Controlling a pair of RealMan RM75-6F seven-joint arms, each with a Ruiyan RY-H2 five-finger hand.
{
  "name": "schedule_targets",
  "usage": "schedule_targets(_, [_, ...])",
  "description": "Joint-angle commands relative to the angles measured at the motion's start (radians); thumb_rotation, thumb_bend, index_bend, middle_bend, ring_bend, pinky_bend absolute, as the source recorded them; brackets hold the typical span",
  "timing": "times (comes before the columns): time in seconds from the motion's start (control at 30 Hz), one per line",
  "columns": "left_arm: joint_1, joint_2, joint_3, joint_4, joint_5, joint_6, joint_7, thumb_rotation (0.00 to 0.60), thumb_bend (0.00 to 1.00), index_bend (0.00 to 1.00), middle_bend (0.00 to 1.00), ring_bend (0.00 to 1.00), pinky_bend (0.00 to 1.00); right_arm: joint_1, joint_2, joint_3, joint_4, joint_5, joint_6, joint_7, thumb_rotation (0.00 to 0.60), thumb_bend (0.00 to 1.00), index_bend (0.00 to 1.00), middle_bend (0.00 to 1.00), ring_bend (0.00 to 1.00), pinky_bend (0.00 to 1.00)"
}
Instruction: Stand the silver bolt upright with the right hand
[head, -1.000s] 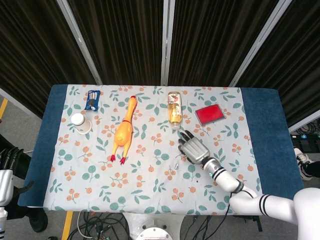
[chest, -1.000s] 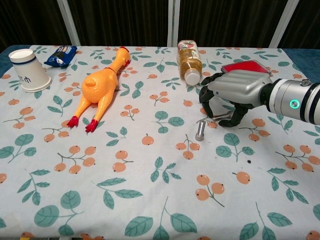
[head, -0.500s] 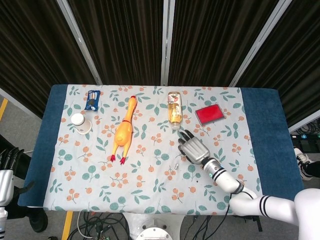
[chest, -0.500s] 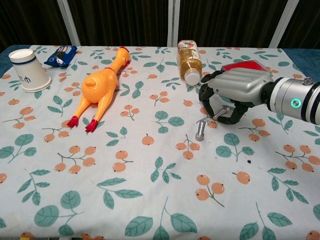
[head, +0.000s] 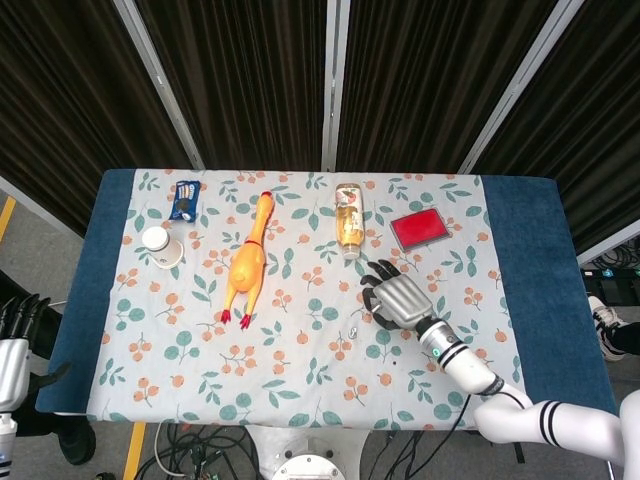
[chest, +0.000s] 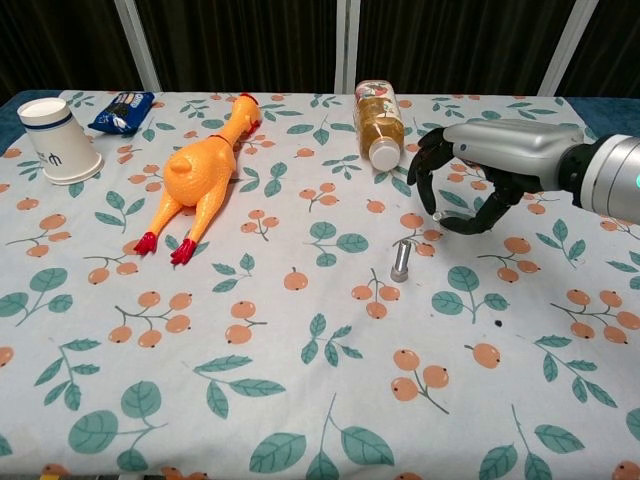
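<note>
Standing silver bolt (chest: 401, 261), right hand (chest: 478, 172) just beside

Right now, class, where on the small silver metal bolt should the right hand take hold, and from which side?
Probably pinch the small silver metal bolt across its slim shank near the upper end, coming from its right, where the right hand hovers holding another bolt. It seems to stand nearly upright on the floral tablecloth, apart from other things, so a side approach is free.
</note>
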Motion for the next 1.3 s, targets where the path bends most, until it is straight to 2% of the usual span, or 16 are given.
schedule_targets(0.03, [-0.001, -0.001, 0.0, -0.001, 0.001, -0.001, 0.002, 0.6, 0.0, 0.11, 0.09, 0.0, 0.0, -0.032, 0.035, 0.021, -0.009, -0.009, -0.03, 0.219, 0.6, 0.38, 0.58, 0.25, 0.0, 0.0])
schedule_targets(0.2, [-0.002, 0.002, 0.001, -0.006, -0.001, -0.003, 0.006, 0.6, 0.0, 0.11, 0.09, 0.0, 0.0, -0.027, 0.005, 0.033, 0.058, -0.02, -0.069, 0.345, 0.6, 0.38, 0.58, 0.25, 0.0, 0.0])
schedule_targets(0.43, [0.0, 0.003, 0.002, -0.01, -0.002, -0.004, 0.009, 0.6, 0.0, 0.11, 0.09, 0.0, 0.0, -0.017, -0.013, 0.042, 0.11, -0.035, -0.104, 0.434, 0.6, 0.38, 0.58, 0.25, 0.0, 0.0])
schedule_targets(0.83, [0.001, 0.005, 0.003, -0.013, -0.003, -0.004, 0.013, 0.6, 0.0, 0.11, 0.09, 0.0, 0.0, -0.008, -0.037, 0.046, 0.156, -0.026, -0.124, 0.433, 0.6, 0.38, 0.54, 0.24, 0.0, 0.0])
schedule_targets(1.3, [0.001, 0.002, 0.004, -0.007, 0.002, -0.002, 0.007, 0.6, 0.0, 0.11, 0.09, 0.0, 0.0, -0.026, -0.019, 0.041, 0.154, -0.023, -0.109, 0.417, 0.6, 0.39, 0.46, 0.23, 0.0, 0.0])
